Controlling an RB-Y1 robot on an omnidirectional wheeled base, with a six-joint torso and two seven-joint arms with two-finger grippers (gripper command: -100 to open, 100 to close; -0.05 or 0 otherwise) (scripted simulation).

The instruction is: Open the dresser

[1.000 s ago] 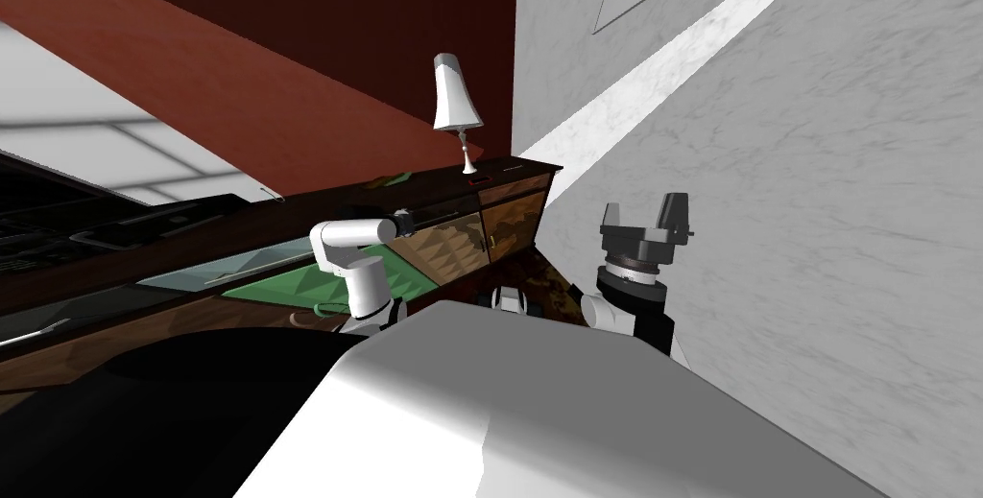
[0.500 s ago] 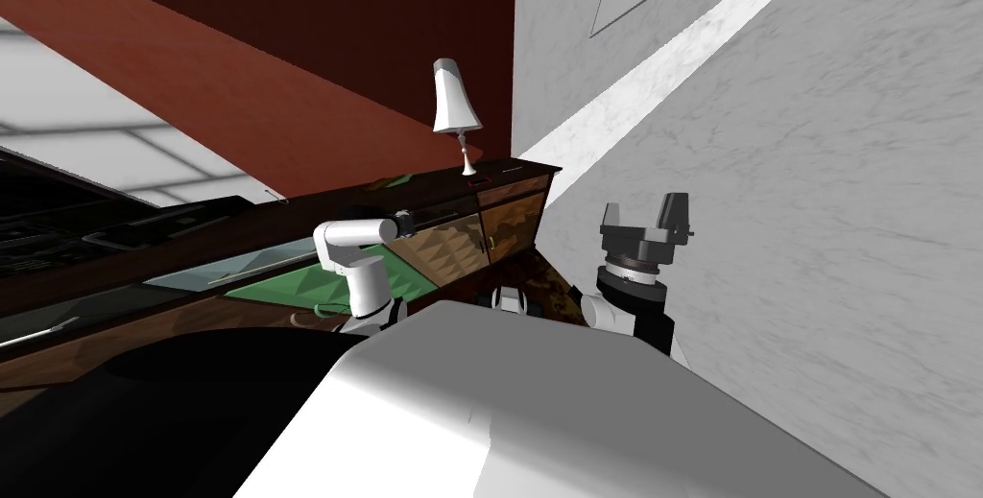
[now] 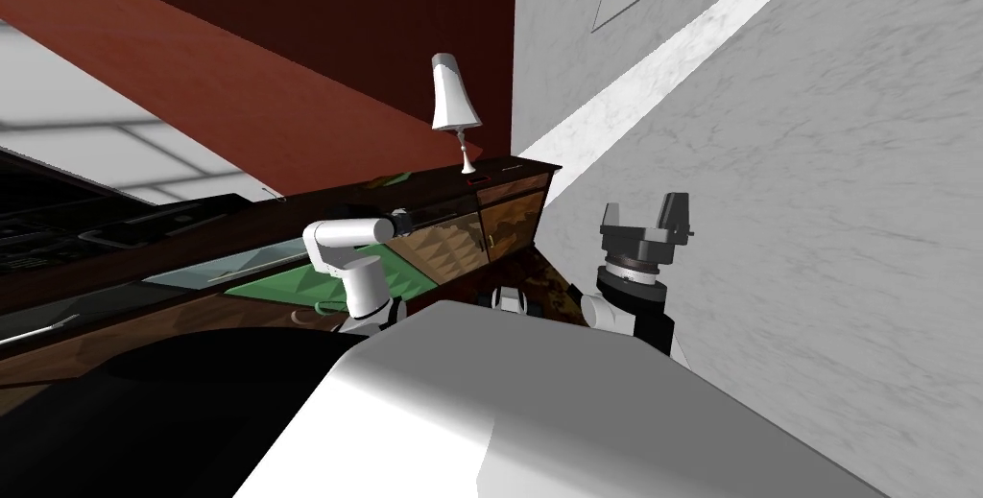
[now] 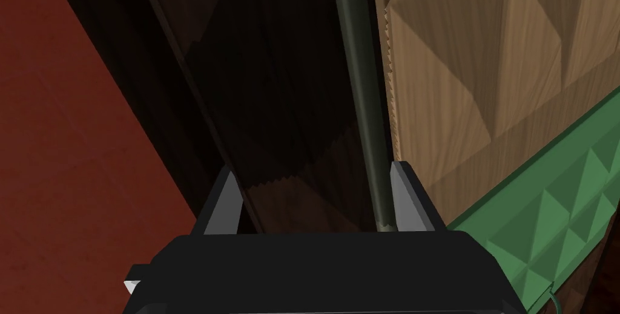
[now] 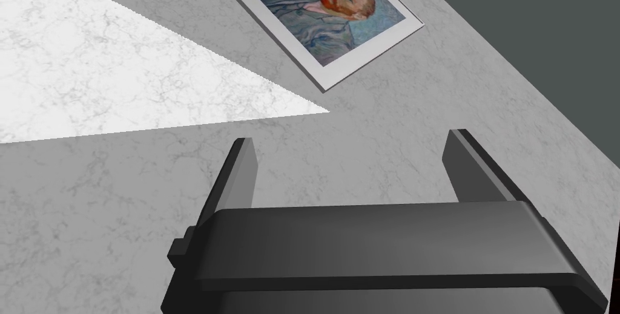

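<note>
The dresser [image 3: 499, 209] lies lengthwise along the red wall [image 3: 288, 89]. Its long axis runs toward the corner with the white wall [image 3: 816, 233], and its front faces me. A lamp [image 3: 454, 99] stands upright on its far end. My left pincer [image 4: 312, 171] is open at the front, with a dark bar handle [image 4: 360, 86] running straight out between its fingers, close against one, beside a light wood panel [image 4: 484, 56]. The right pincer [image 5: 350, 140] is raised well apart from the dresser, fingers spread.

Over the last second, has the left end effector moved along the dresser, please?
No. The left end effector sits at the same spot on the dresser front, just as far below the lamp as before.
</note>
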